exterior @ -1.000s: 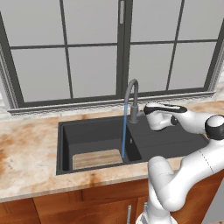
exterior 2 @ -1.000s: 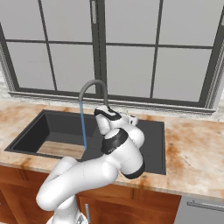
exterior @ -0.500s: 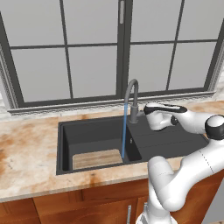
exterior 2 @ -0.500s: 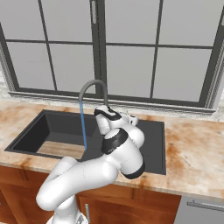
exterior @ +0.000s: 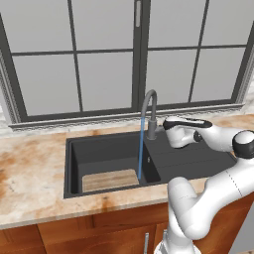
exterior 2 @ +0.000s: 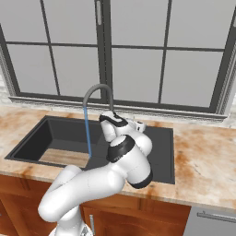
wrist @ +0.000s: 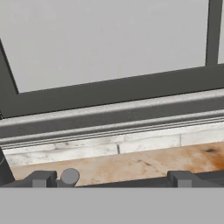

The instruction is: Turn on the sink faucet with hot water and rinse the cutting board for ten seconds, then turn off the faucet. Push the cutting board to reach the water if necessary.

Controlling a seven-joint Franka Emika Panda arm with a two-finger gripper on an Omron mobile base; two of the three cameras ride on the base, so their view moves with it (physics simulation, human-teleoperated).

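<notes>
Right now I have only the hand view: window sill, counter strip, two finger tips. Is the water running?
Observer: Yes. A thin blue stream of water falls from the sink faucet into the sink.
Operator: Is it hitting the cutting board?
Observer: It lands at the right edge of the cutting board, which lies flat at the basin's front.
Operator: And the gripper?
Observer: The gripper is open, beside the faucet's base, holding nothing.

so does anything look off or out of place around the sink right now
One thing: the water runs from the faucet onto the right edge of the cutting board lying flat at the front. The board seems to miss the stream. Nothing spilled or damaged.
</notes>
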